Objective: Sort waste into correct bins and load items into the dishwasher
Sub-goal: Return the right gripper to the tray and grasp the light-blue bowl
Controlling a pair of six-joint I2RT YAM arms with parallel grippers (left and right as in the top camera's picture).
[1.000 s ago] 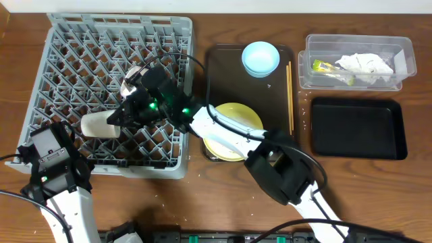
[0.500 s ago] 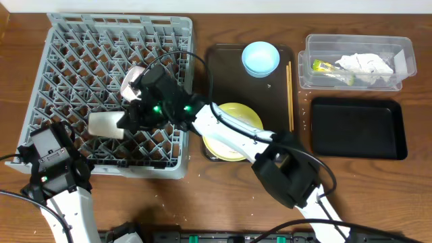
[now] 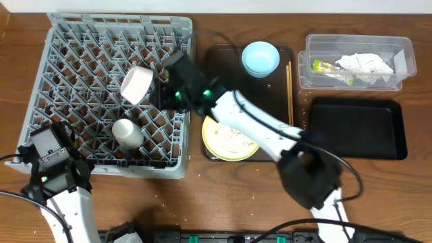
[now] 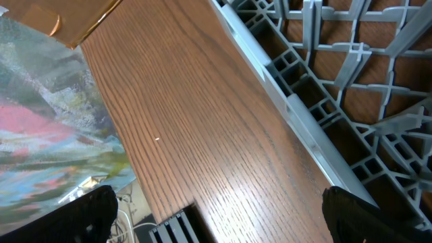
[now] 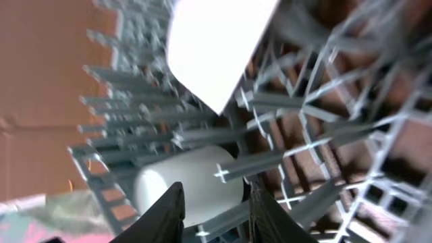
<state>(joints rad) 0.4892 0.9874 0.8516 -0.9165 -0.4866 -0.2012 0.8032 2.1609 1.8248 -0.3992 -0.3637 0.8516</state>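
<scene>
Right pincer (image 5: pixel 214 214) partly open, holding nothing; cream cup (image 3: pixel 127 133) sits in dish rack (image 3: pixel 135 167). Advise lifting straight up, clear of it.

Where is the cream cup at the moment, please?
In the overhead view, the cream cup lies in the grey dish rack on the left, just below the pinkish-white bowl.

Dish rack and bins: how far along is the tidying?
Done: the cup and pinkish bowl sit in the rack; the napkin and wrapper lie in the clear tub. In hand: nothing; the right tool hangs open over the rack. Left: the plate, blue bowl and chopsticks wait on the brown tray.
</scene>
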